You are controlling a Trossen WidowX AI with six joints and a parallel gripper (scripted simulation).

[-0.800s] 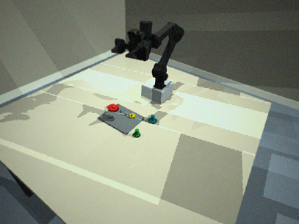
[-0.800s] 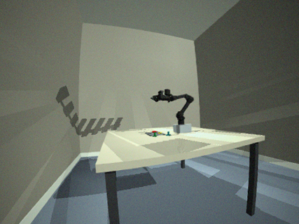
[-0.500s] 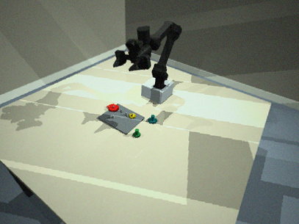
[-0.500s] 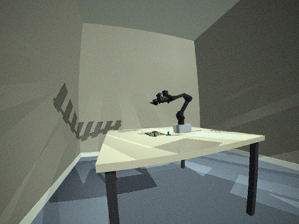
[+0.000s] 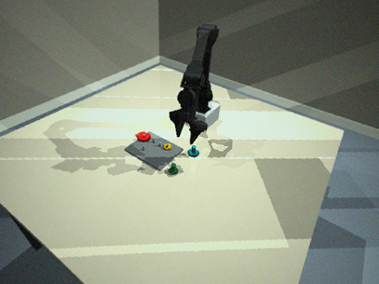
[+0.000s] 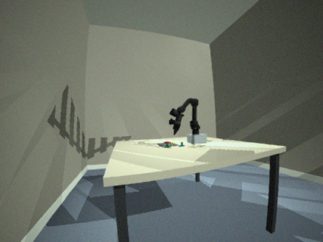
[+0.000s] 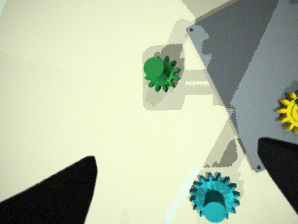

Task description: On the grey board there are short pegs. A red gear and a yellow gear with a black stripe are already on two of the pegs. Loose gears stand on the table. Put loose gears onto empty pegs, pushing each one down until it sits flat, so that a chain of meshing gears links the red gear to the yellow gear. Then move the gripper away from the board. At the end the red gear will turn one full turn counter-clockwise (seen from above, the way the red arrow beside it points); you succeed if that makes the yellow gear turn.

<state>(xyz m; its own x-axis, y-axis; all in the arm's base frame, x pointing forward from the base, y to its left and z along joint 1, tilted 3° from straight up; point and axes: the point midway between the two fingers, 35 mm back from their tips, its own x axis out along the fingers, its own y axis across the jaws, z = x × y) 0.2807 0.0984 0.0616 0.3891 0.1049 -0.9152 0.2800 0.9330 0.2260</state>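
The grey board (image 5: pixel 157 159) (image 7: pixel 260 75) lies on the table. The red gear (image 5: pixel 141 136) is on its far left part and the yellow gear (image 5: pixel 167 147) (image 7: pixel 289 113) nearer its right side. Small bare pegs (image 5: pixel 143 149) stand between and in front of them. A loose green gear (image 5: pixel 173 168) (image 7: pixel 171 79) with a knob stands off the board's near corner. A loose teal gear (image 5: pixel 193 153) (image 7: pixel 215 192) with a knob stands right of the board. My gripper (image 5: pixel 185 140) (image 7: pixel 177 155) is open and empty, above the table near the teal gear and the board's right part. The yellow gear's stripe is not discernible.
The arm's pale base block (image 5: pixel 211 115) (image 6: pixel 197 138) stands on the table (image 5: pixel 173 210) behind the board. The right finger overlaps the board's corner in the wrist view. Walls rise beyond the table's back edges.
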